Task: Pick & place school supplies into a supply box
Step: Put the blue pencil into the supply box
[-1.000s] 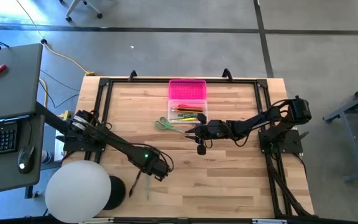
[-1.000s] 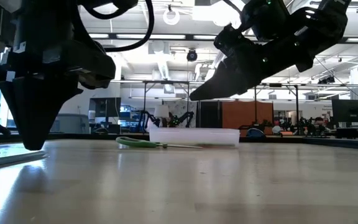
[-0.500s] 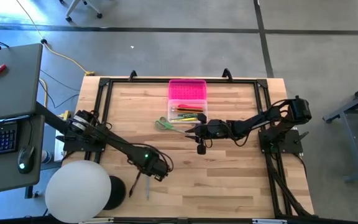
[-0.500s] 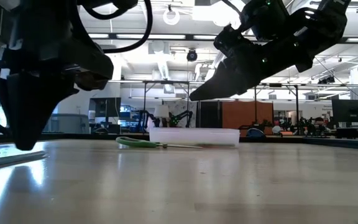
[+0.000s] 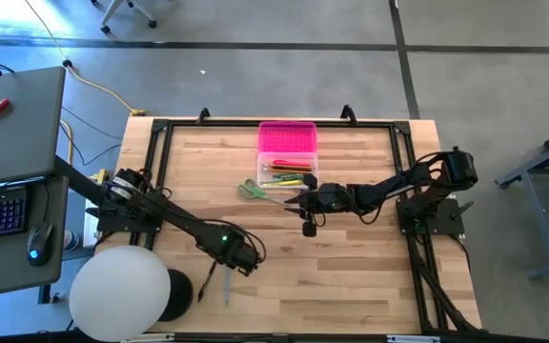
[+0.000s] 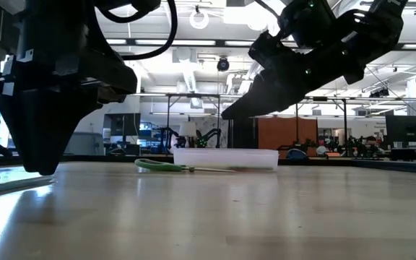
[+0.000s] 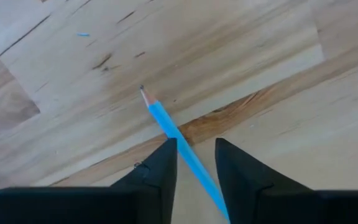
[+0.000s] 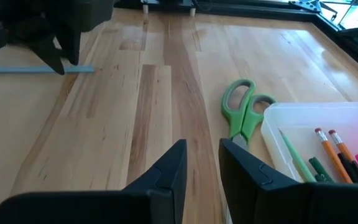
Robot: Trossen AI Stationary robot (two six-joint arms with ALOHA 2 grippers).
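The left gripper [image 7: 195,163] hangs low over the counter [image 5: 351,276], fingers narrowly parted astride a blue pencil [image 7: 182,148] running lengthwise between them; the right gripper [image 5: 294,200] waits narrowly parted.

You will find no text, label, brand, number or sign that can be read in any view.

Overhead, my left gripper [image 5: 234,257] sits low over the wooden table [image 5: 351,276], a thin pencil [image 5: 226,289] just beside it. My right gripper [image 5: 296,199] hovers mid-table, just short of the green scissors [image 5: 251,190]. Just past its tip stands the open box [image 5: 289,173] holding pens, pink lid [image 5: 288,137] beyond.
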